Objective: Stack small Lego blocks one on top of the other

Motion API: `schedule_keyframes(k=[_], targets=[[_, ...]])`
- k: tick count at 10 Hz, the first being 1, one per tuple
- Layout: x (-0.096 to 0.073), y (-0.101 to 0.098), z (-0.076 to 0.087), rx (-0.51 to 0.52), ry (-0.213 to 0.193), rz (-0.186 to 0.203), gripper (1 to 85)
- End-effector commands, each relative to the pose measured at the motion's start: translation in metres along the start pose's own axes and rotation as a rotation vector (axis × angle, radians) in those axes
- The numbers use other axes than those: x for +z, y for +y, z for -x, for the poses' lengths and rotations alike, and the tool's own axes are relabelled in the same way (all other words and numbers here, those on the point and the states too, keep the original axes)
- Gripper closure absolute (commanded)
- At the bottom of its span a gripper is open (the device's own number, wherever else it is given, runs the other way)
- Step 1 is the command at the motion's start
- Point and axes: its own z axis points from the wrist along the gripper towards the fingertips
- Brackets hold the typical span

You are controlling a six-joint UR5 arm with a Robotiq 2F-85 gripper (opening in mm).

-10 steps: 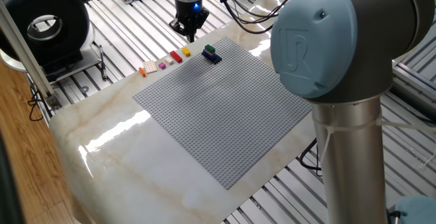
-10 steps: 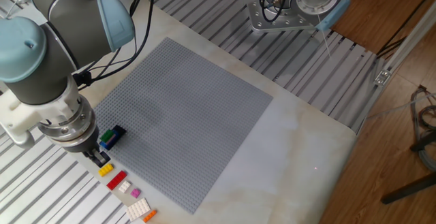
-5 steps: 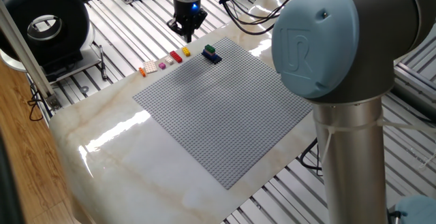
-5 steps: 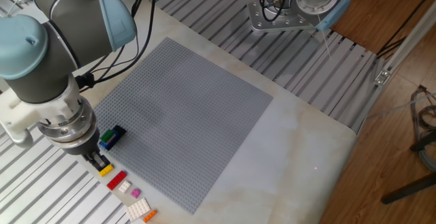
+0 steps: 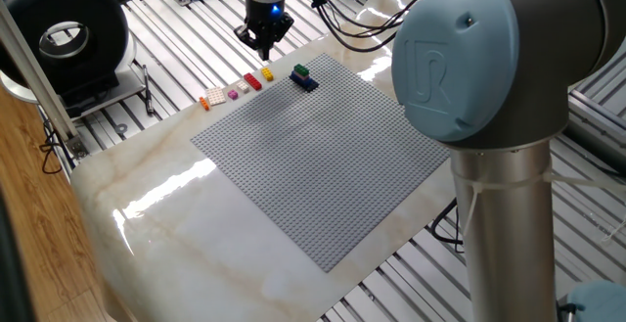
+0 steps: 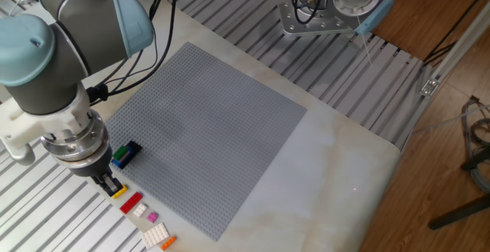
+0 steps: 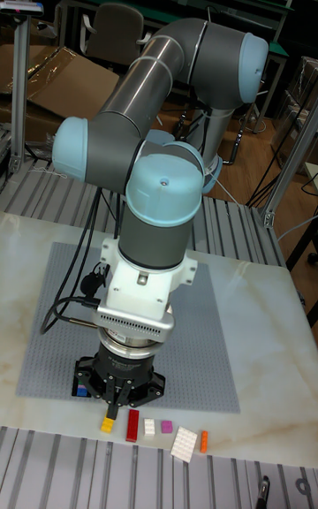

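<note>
A row of small Lego blocks lies on the marble beside the baseplate: yellow (image 6: 119,192) (image 5: 266,73) (image 7: 106,425), red (image 6: 131,202) (image 7: 133,425), pink (image 6: 152,217) and orange (image 6: 168,242). On one corner of the baseplate stands a short stack with a green block (image 6: 120,154) (image 5: 300,70) on blue and dark navy ones (image 5: 307,83). My gripper (image 6: 109,181) (image 5: 262,46) (image 7: 114,400) hovers just beside and above the yellow block, its fingers narrowly open with nothing between them. The arm hides most of the stack in the tall fixed view.
The grey studded baseplate (image 6: 214,122) covers the middle of the marble table (image 6: 329,160). Two white pieces (image 6: 155,235) lie in the block row. Slatted aluminium surrounds the table, with cables (image 5: 342,19) behind the gripper and a black ring-shaped device (image 5: 64,38) at the far left.
The gripper has drifted a little away from the stack, along the table edge toward the yellow block. No block has moved.
</note>
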Motion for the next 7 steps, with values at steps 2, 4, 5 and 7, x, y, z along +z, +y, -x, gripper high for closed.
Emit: schedule_keyframes(k=[2,4,5,7], targets=[[-0.0038,0.0046,0.0002,0.006,0.004,0.013,79.3],[-0.0041,0.0066,0.0008,-0.006,0.001,0.018,76.0],[-0.0050,0.0067,0.0021,-0.014,0.000,0.019,74.0],[-0.0083,0.0036,0.0039,-0.034,0.007,0.015,71.0]])
